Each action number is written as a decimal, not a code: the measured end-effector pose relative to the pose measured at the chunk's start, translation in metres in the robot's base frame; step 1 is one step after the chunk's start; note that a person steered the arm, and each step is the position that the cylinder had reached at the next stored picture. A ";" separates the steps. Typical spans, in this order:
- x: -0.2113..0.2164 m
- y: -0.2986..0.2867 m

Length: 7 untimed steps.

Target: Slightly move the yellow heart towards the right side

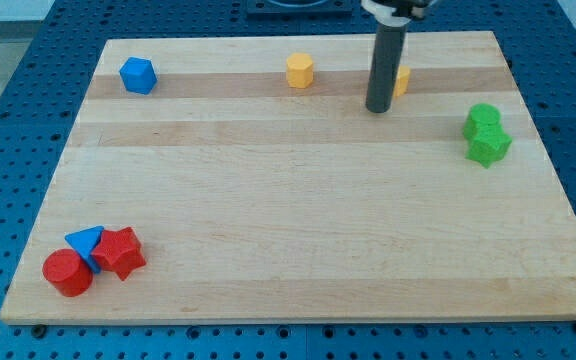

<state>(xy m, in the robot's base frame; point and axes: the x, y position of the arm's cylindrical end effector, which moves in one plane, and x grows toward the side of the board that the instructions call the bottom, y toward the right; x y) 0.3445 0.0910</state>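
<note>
A yellow block (402,80), mostly hidden behind my rod, sits near the view's top right of centre; its shape cannot be made out, so it may be the yellow heart. My tip (377,107) rests on the board just left of and touching or nearly touching that block. A yellow hexagon block (300,71) sits further left along the same top strip.
A blue block (137,75) lies at the top left. A green round block (483,118) and a green star block (488,145) touch at the right. A red cylinder (67,272), blue triangle (86,241) and red star (120,251) cluster at the bottom left.
</note>
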 end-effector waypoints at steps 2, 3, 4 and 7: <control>-0.050 0.034; -0.050 0.033; -0.043 0.011; -0.080 0.026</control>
<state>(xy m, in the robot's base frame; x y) 0.2642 0.1174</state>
